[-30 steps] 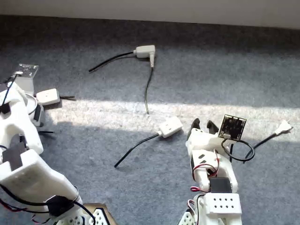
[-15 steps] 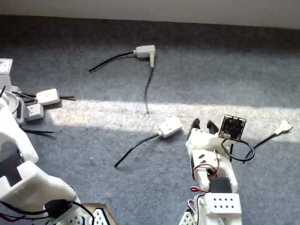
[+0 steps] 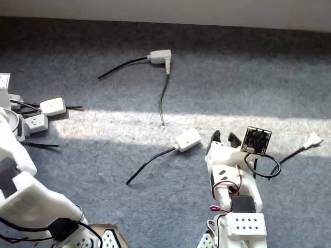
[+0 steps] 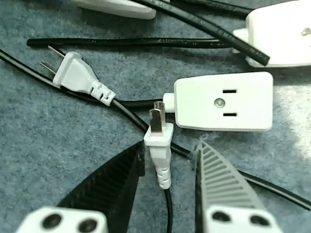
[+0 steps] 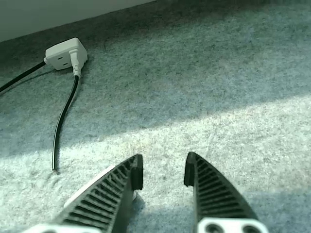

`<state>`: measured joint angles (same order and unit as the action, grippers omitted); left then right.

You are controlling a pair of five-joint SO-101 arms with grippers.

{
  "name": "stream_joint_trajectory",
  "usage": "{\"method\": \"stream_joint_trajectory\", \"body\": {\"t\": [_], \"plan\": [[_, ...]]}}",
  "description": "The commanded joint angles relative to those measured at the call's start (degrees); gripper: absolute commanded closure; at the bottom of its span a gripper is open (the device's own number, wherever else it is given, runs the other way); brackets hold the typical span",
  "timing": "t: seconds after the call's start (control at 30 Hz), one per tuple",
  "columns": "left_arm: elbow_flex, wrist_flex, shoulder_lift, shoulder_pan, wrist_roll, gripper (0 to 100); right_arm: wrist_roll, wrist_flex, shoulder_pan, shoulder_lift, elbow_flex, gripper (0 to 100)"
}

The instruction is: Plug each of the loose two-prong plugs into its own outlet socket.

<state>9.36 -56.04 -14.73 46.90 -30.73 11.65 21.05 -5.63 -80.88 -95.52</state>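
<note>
In the left wrist view my left gripper (image 4: 170, 148) stands open just above the carpet. A white two-prong plug (image 4: 159, 138) lies between its fingertips, prongs pointing past the cord end of a white outlet socket (image 4: 223, 103) a short gap away. A second loose plug (image 4: 77, 74) lies nearby on its black cord. My right gripper (image 5: 164, 167) is open over bare carpet, with a white socket (image 3: 187, 139) beside it. Another loose plug (image 3: 313, 139) lies at the far right. A far socket (image 3: 159, 56) has a plug (image 3: 167, 64) seated in it.
Two more white sockets (image 3: 53, 106) (image 3: 36, 122) and tangled black cords lie by the left arm (image 3: 15, 155). A cord (image 3: 147, 165) trails from the middle socket. Grey carpet runs to a pale wall at the back.
The left arm has swung toward the left edge, uncovering the lower socket by the cords. The right arm has stayed still.
</note>
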Motion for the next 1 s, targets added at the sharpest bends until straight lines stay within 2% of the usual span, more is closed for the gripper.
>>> {"method": "stream_joint_trajectory", "body": {"t": [0.0, 0.13, 0.3, 0.67, 0.83, 0.97], "plan": [[-0.75, 2.20, -2.51, 0.92, 0.62, 82, -0.70, -1.10, -0.40, -0.31, -1.71, 84.6], [-0.75, 2.29, -3.12, 0.75, 0.62, 82, -0.70, -1.10, -0.40, -0.31, -1.71, 84.6], [-0.22, 6.24, -3.38, 0.66, 3.25, 82, -0.70, -1.10, -0.40, -0.31, -1.71, 84.6], [2.86, 6.51, -3.47, 0.31, 3.43, 82, -0.70, -1.10, -0.40, -0.31, -1.71, 84.6], [3.21, 6.51, -3.47, -1.27, 3.43, 91, -0.70, -1.10, -0.40, -0.31, -1.71, 84.6], [2.95, 6.51, -3.47, -2.15, 3.43, 91, -0.70, -1.10, -0.40, -0.31, -1.71, 84.6]]}}
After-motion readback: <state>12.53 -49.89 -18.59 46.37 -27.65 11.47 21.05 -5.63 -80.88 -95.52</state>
